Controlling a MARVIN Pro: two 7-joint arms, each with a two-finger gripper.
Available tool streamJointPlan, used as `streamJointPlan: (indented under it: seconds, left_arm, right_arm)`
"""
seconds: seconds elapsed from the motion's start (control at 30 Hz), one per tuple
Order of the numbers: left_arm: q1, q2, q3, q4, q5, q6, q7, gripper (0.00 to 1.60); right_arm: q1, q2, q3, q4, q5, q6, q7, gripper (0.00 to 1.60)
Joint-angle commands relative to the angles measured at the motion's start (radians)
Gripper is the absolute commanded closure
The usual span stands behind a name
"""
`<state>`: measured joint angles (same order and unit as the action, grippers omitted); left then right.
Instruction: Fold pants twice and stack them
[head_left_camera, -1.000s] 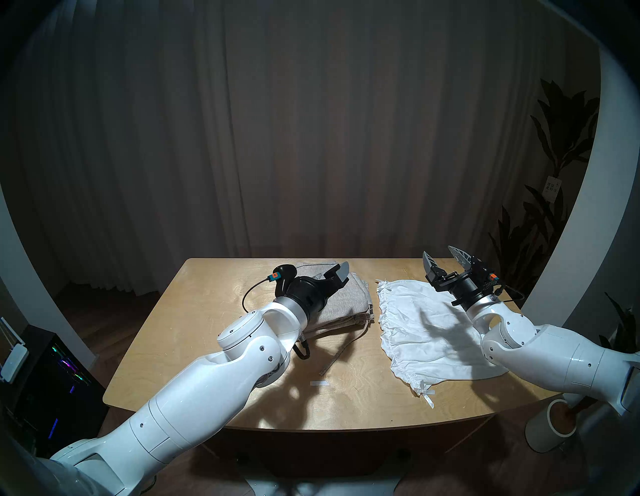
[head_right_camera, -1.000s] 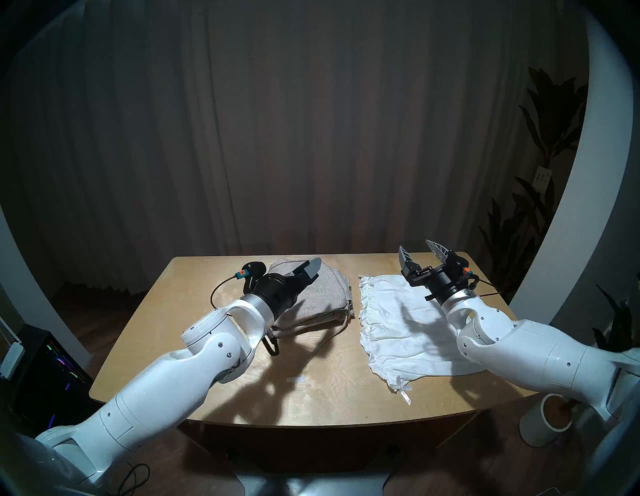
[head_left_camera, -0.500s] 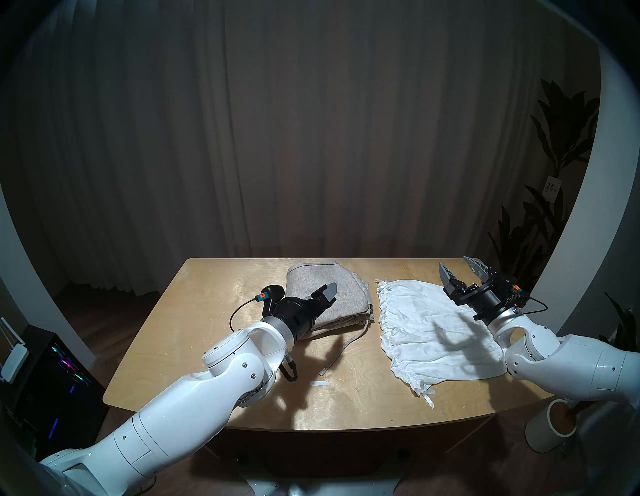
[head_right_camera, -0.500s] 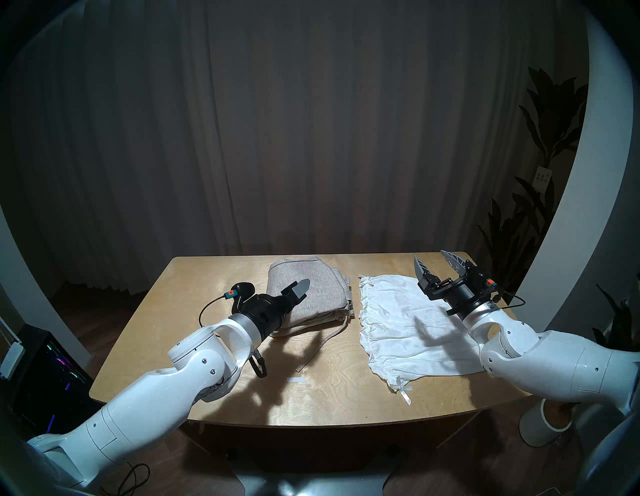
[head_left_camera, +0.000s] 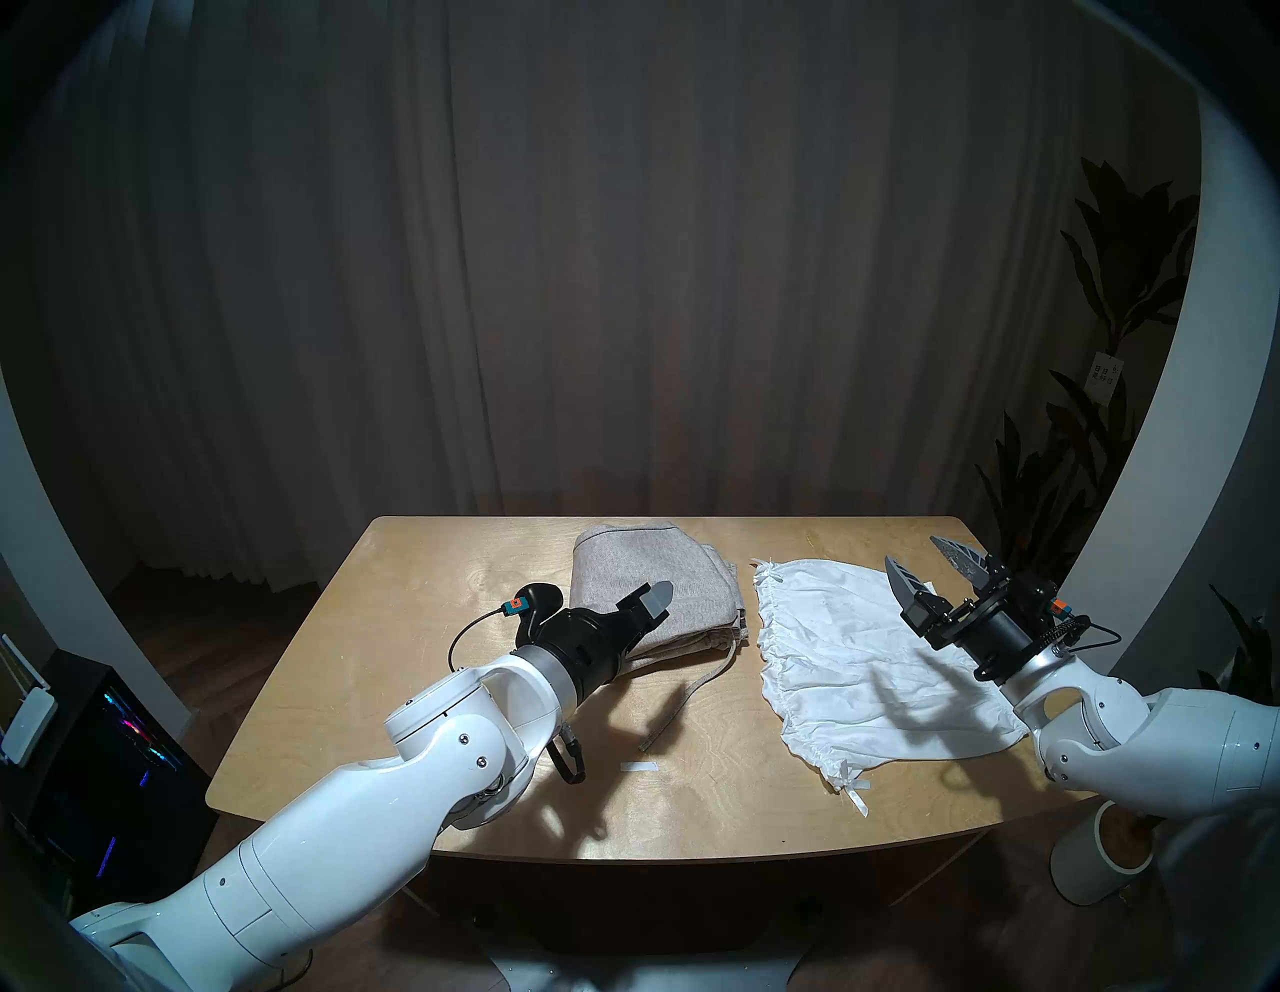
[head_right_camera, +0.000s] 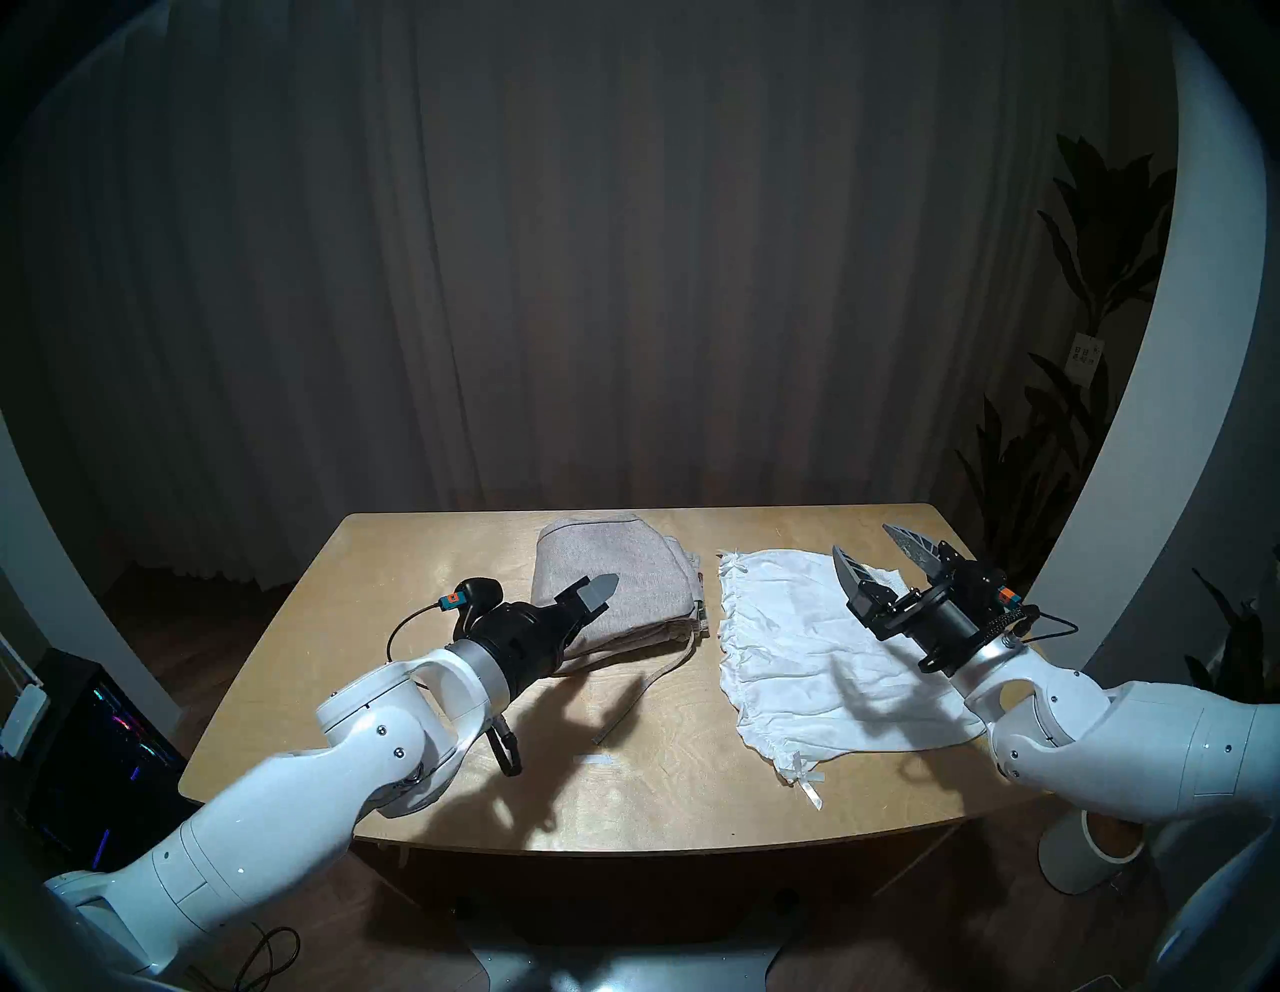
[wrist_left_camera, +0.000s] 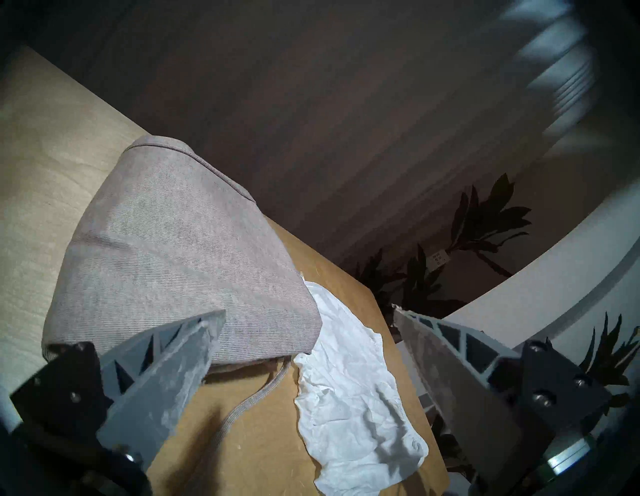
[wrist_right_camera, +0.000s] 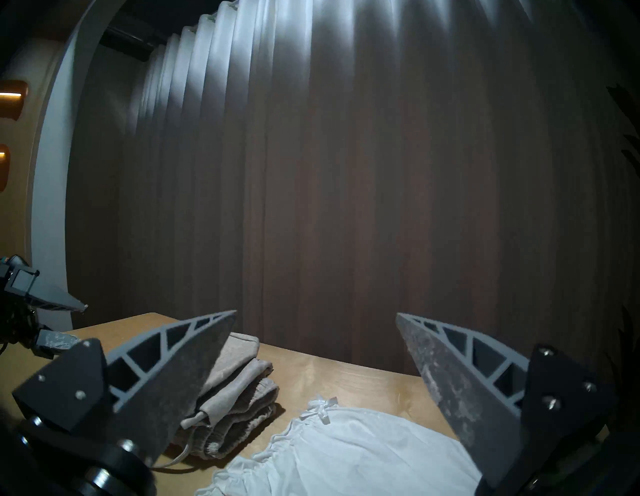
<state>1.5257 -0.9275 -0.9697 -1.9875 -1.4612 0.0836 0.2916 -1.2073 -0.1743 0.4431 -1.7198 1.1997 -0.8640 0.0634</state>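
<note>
Both arms retreated; right gripper (head_left_camera: 928, 564) open at table's (head_left_camera: 415, 623) edge.

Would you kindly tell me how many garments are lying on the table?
2: folded grey-beige knit pants at the table's far middle, and white ruffled shorts spread flat to their right. None seems hidden.

Glossy white arms (head_left_camera: 360, 810), black wrists, grey ribbed fingers (wrist_left_camera: 166, 377).

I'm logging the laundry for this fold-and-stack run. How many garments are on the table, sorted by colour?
Grey-beige knit pants, folded: 1
White ruffled shorts, spread flat: 1
Total: 2 garments, lying side by side on the wooden table, not stacked.
</note>
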Motion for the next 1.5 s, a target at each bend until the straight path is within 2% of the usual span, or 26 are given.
streamJointPlan:
  seconds: [0.0,0.27,0.63,0.83,1.23,1.47]
  left_arm:
    - [-0.002,0.01,-0.032,-0.033,-0.044,0.01,-0.003,0.0]
    - [0.016,0.006,-0.031,-0.02,-0.097,0.031,0.003,0.0]
    - [0.022,-0.015,-0.018,-0.017,-0.151,0.062,0.004,0.0]
    - [0.012,-0.028,-0.018,-0.017,-0.172,0.075,0.005,0.0]
    - [-0.008,-0.043,-0.029,-0.009,-0.202,0.095,0.013,0.0]
    - [-0.006,-0.044,-0.027,0.006,-0.213,0.105,0.018,0.0]
  right_arm:
    - [-0.024,0.038,0.013,-0.031,0.037,-0.061,0.024,0.0]
    - [-0.056,0.05,0.005,-0.021,0.186,-0.084,-0.019,0.0]
    - [-0.142,0.06,-0.071,-0.018,0.366,-0.082,-0.055,0.0]
    - [-0.143,0.062,-0.086,-0.037,0.442,-0.096,-0.045,0.0]
    - [-0.148,0.065,-0.072,-0.066,0.517,-0.096,0.017,0.0]
    - [-0.114,0.066,-0.025,-0.094,0.632,-0.096,-0.013,0.0]
